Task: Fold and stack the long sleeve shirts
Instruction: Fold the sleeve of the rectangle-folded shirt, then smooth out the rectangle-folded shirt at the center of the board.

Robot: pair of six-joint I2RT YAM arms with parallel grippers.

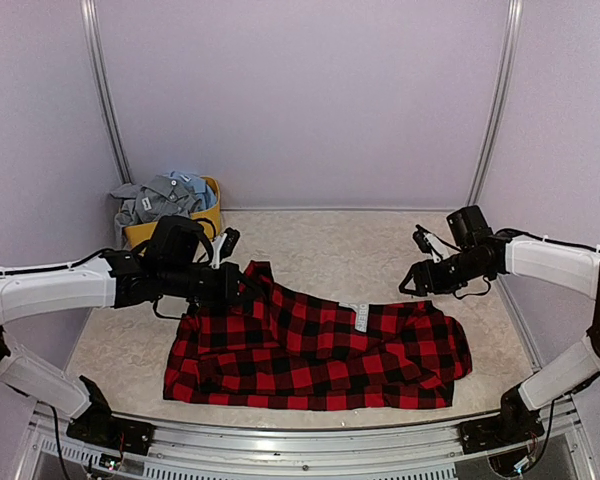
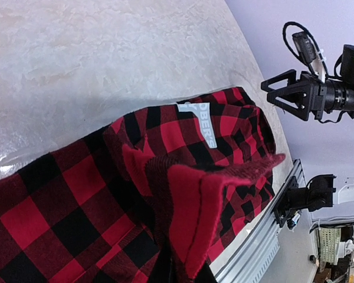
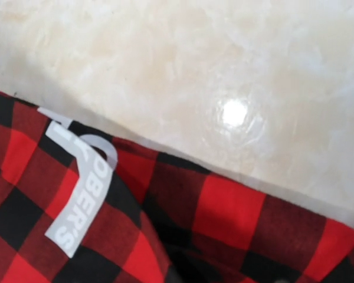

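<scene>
Red-and-black flannel shirt (image 1: 320, 350): lay spread across the near middle of the table, long side running left to right, partly folded on itself; its far-left corner was raised off the surface, and in the left wrist view that lifted fold (image 2: 206, 200) rose right up to the lens.
Table (image 1: 330, 240): pale, marbled, glossy top; it carried the flannel near the front edge and the tub at the far left corner.
Metal rail (image 1: 310, 455): ran along the near edge of the table, with both arm bases fixed to it.
Left gripper (image 1: 242, 283): sat at the flannel's far-left corner, clamped on the raised cloth; the cloth hid its fingers in its own wrist view.
Right gripper (image 1: 408, 283): hung above the flannel's far-right end, fingers apart, with nothing between them; the left wrist view showed it (image 2: 266, 93) clear of the cloth.
Yellow tub (image 1: 212, 215): stood at the far left of the table, behind the left arm.
Grey and pale blue shirts (image 1: 160, 195): were heaped loosely in the tub, spilling over its rim.
Grey label (image 1: 360, 317): a strip with white lettering, lay on the flannel near its far edge, right of centre.
</scene>
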